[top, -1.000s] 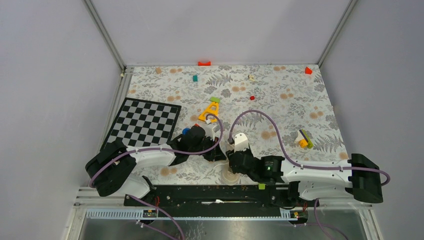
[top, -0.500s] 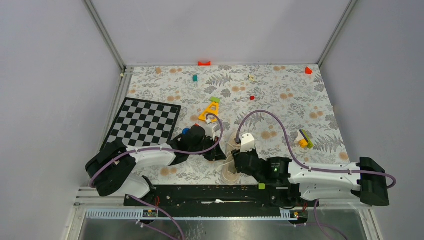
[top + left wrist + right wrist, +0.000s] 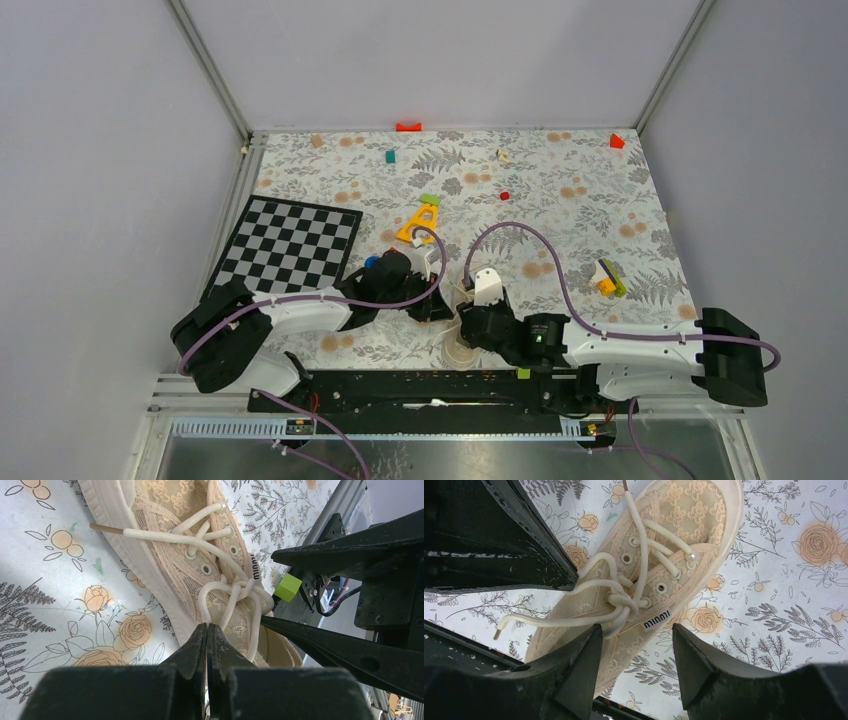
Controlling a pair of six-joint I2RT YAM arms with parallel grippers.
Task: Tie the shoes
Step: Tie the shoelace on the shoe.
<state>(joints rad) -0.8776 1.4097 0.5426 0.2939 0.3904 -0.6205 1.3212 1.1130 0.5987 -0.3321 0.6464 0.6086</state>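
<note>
We're mid-knot here. The sneaker [image 3: 659, 575] lies at the table's [image 3: 580, 200] near edge, centre, between both arms, and its laces [image 3: 642, 545] are in a loose knot [image 3: 621, 605]. The left gripper [image 3: 207, 630] has its jaws pressed together; we can't tell if any lace is caught. The right gripper [image 3: 635, 627] has its jaws spread over the knot. Next, probably: pinch a strand and pull it snug.

The left end effector [image 3: 207, 628] has its jaws pressed together, tips at the sole edge of the cream sneaker [image 3: 182, 567] just ahead on the floral worktop [image 3: 60, 595]. A loop of its knotted laces [image 3: 239, 592] reaches the tips; a green block [image 3: 287, 587] sits ahead-right.
</note>
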